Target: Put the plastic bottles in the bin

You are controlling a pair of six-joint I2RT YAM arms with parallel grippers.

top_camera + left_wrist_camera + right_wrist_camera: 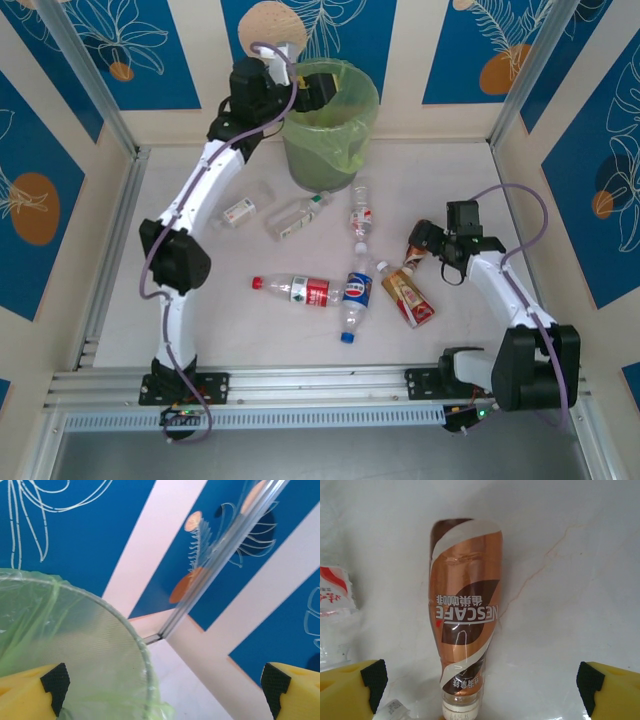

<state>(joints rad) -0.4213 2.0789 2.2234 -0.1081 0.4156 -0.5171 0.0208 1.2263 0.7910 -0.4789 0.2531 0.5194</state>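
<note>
Plastic bottles lie scattered across the surface, seven of them, all outside the bin at the far side. Your left hand hangs over the bin's rim, spread wide, holding nothing. Your right hand is spread too, low over the brown coffee bottle, whose capped end lies between the fingers, apart from both.
</note>
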